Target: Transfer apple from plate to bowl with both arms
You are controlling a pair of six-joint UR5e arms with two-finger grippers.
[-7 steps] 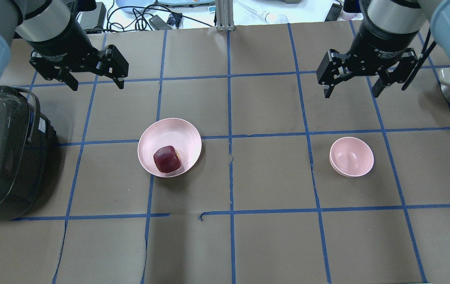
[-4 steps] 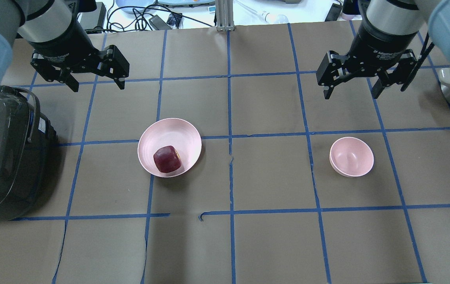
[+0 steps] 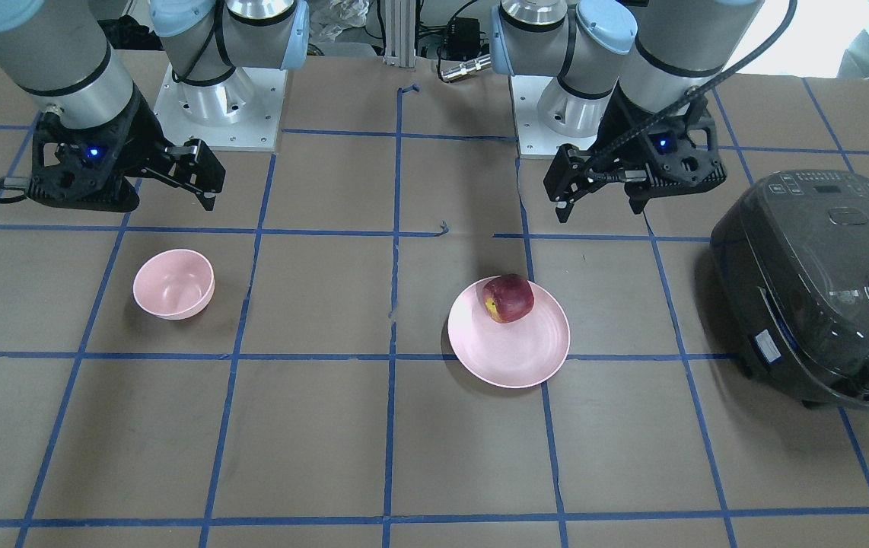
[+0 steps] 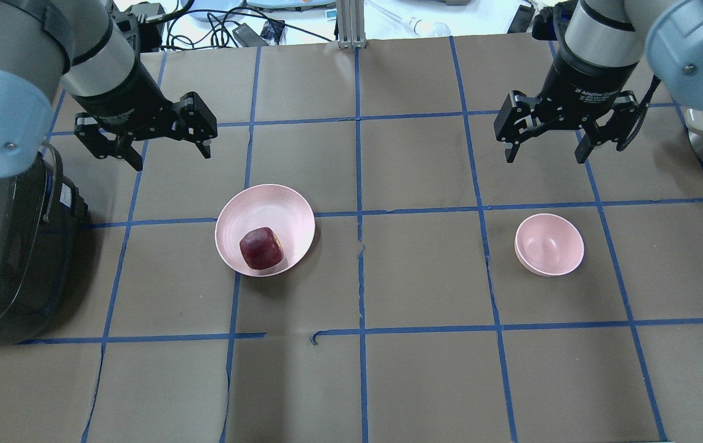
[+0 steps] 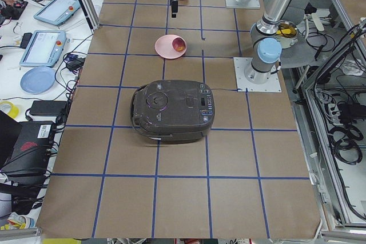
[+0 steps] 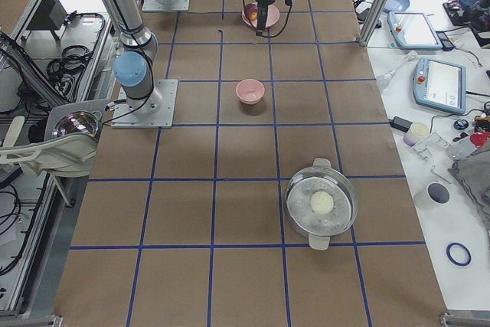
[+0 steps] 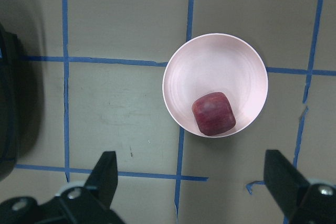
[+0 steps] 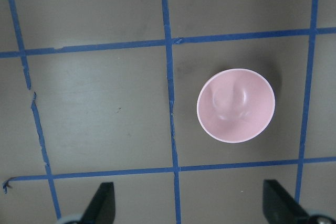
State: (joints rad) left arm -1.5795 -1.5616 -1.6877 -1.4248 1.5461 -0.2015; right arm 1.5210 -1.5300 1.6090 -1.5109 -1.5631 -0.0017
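The apple point(image 4: 261, 248) lies on the plate point(image 4: 268, 206), toward the rim on the robot's side, untouched and free of any contact. The bowl point(image 4: 549, 244) stands empty, well apart from the plate on the robot's right. Task progress is judged nil: no pick-up, no hand-over and no placement has been made, so every step remains. The left gripper point(image 4: 172, 159) hangs above the table beyond the plate, jaws spread wide and holding nothing; its wrist view shows the plate and apple ahead of the spread fingers. The right gripper point(image 4: 544, 157) hangs beyond the bowl, likewise wide and empty (its wrist view shows only the bowl and the taped grid). The current step is judged to be the left arm's approach to the apple. Against the earlier overhead frames, the left gripper has moved toward the plate and the table centre, with more of its arm now in view; the right gripper has shifted only slightly toward the bowl. Apple, plate and bowl show no displacement. A dark rice cooker point(image 4: 0, 246) stands at the table's left end, clear of the plate.
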